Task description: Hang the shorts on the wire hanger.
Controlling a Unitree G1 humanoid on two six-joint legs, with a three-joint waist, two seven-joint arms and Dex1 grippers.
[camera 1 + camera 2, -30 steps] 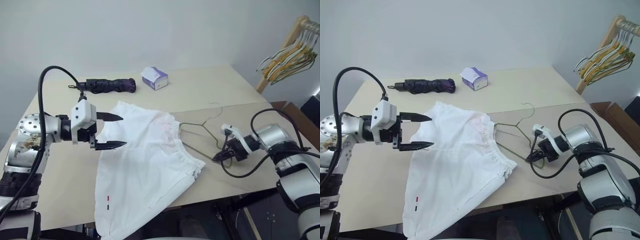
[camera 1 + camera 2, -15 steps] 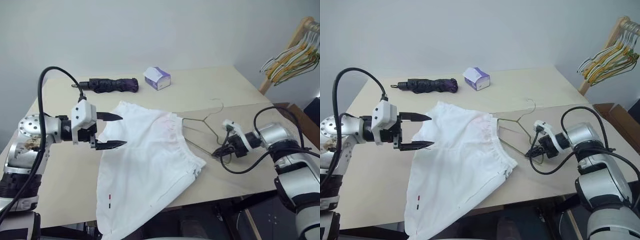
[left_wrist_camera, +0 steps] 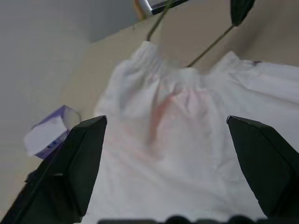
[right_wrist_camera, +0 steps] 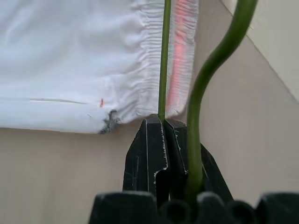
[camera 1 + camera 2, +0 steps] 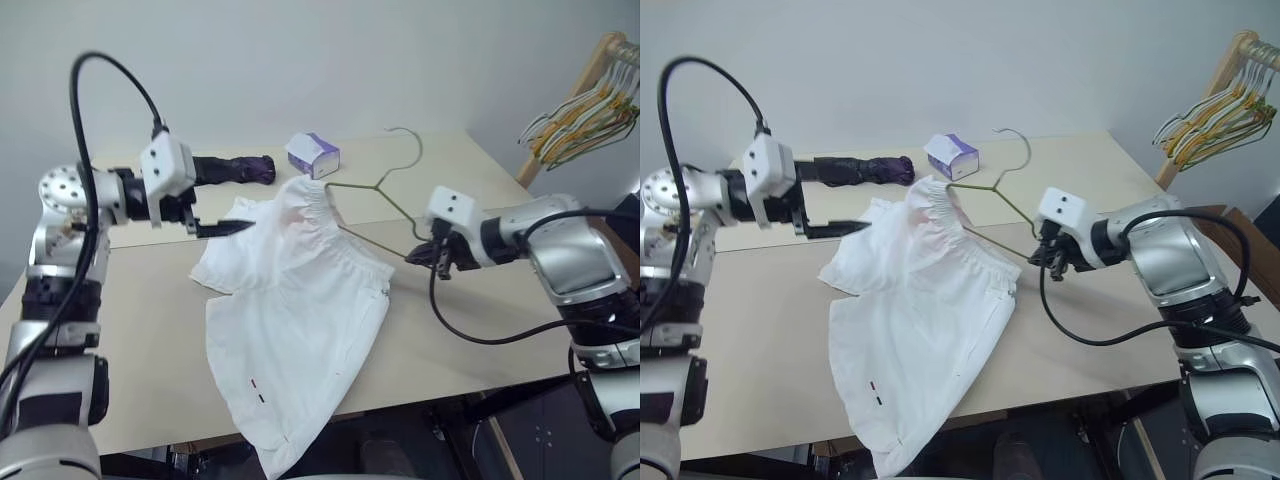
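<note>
Since the earlier frames, both arms have come up off the bench: the right gripper point(image 5: 1048, 258) has lifted the wire hanger point(image 5: 992, 195) clear of the surface, and the left gripper point(image 5: 845, 228) has risen and pushed forward toward the shorts. The shorts point(image 5: 925, 325) have been dragged up at the waistband and bunched, with the far end of the hanger inside the gathered band.

Right jaws are clamped shut on the hanger's lower wire, near its corner; the right wrist view shows the thin green-grey wire point(image 4: 164, 56) pinched between the black fingers point(image 4: 145, 154), with the waistband and a small red mark just beyond. Hook of the hanger curls upward in the air, near the small white-and-purple tissue box point(image 5: 950, 157).

Left jaws stand wide open and hold nothing; in the left wrist view the two black fingers point(image 3: 79, 168) frame the pinkish, gathered top of the shorts. Their tips sit just beside the shorts' upper left edge.

Most of the shorts still lies on the bench point(image 5: 1090, 340), the hem with its red and black marks hanging over the near edge. A folded dark umbrella point(image 5: 865, 169) lies at the back, and a bunch of pale hangers point(image 5: 1215, 120) hangs on a wooden rack to the right.
</note>
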